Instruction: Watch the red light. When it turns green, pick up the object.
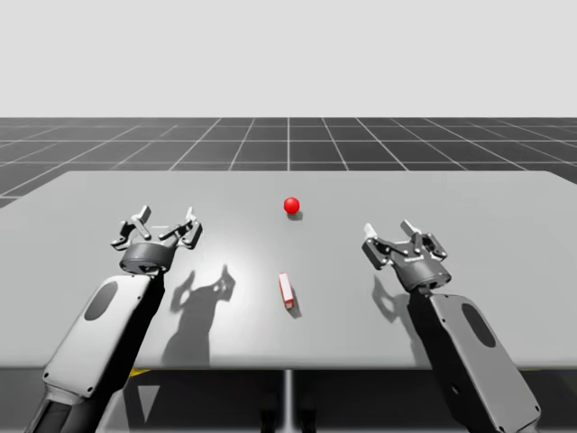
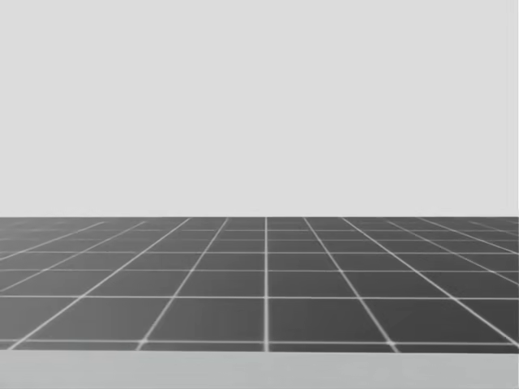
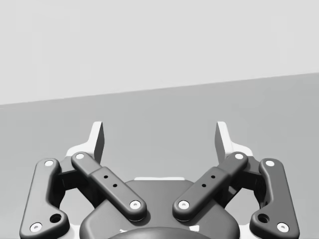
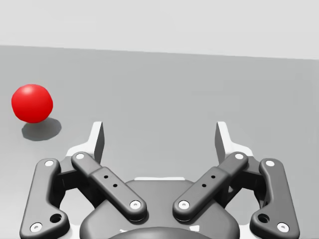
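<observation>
Grey table (image 1: 505,271): red ball (image 1: 291,206), red box (image 1: 287,290)

Grey table (image 1: 505,271): flat, matte, wide, front edge running across the high view near the btm. Under that edge, approx. mid, a thin pale post (image 1: 288,397) goes down. A small yellow bit (image 1: 137,371) peeks out below the edge at left; can't tell what it is. Beyond the table, dark floor (image 1: 288,144) w/ pale grid lines runs back to a straight horizon. Above it, plain light-grey backdrop (image 1: 288,54). Head view: grid floor, backdrop, pale grey strip along btm.

Open table (image 1: 505,225) either side of box (image 1: 287,290)
</observation>
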`<state>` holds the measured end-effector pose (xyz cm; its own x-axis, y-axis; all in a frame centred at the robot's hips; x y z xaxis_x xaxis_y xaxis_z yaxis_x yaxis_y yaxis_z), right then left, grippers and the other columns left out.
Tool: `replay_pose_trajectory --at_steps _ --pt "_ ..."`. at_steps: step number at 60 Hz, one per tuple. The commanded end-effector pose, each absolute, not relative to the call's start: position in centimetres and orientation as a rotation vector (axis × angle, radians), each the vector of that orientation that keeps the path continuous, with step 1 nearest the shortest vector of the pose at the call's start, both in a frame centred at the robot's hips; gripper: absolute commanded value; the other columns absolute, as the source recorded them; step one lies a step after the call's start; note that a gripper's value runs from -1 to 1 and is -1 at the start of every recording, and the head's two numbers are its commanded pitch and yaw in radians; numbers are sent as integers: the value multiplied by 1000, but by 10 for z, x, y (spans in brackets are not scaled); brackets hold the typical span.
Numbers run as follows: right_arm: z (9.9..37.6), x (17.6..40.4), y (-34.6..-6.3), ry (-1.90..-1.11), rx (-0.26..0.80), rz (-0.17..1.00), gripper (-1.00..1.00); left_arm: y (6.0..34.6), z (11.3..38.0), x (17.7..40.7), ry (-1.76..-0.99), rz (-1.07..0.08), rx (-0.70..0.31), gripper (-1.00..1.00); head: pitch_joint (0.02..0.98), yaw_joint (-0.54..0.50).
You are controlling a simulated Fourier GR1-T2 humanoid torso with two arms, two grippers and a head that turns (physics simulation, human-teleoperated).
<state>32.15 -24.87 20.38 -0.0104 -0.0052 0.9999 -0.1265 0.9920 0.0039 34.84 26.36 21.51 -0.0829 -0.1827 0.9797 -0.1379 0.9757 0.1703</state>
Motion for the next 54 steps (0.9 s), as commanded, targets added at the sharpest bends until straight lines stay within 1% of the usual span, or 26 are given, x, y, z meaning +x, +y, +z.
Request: replay_pose_trajectory --at_steps 1,5,11,24,25,29,33,36,37,45,54 --pt "197 324 -250 -1569 88 76 -1000 267 209 354 -1645 -42 258 -1000 88 19" --pt "199 324 -251 -1570 99 72 -1000 267 209 354 -1646 -41 257 -1000 93 20" --pt "201 325 -252 -1543 128 82 -1000 266 208 354 -1647 -42 254 -1000 121 24" --pt "200 325 -251 -1545 112 89 -1000 267 208 354 -1650 -52 255 -1000 258 29" --pt "200 325 -251 -1545 112 87 -1000 266 208 354 -1650 -55 256 -1000 288 28" --pt "200 325 -252 -1543 113 88 -1000 266 208 354 -1651 -60 257 -1000 325 29" --pt "199 325 -252 -1541 111 90 -1000 266 207 354 -1652 -65 256 -1000 389 28" --pt "199 325 -252 -1541 111 91 -1000 266 207 354 -1653 -68 258 -1000 413 25" --pt "199 325 -251 -1540 112 93 -1000 266 207 354 -1654 -69 258 -1000 437 21" --pt "198 326 -251 -1538 113 99 -1000 266 208 353 -1656 -73 257 -1000 519 8" --pt "197 326 -251 -1538 111 103 -1000 264 209 353 -1662 -79 253 -1000 574 -6"
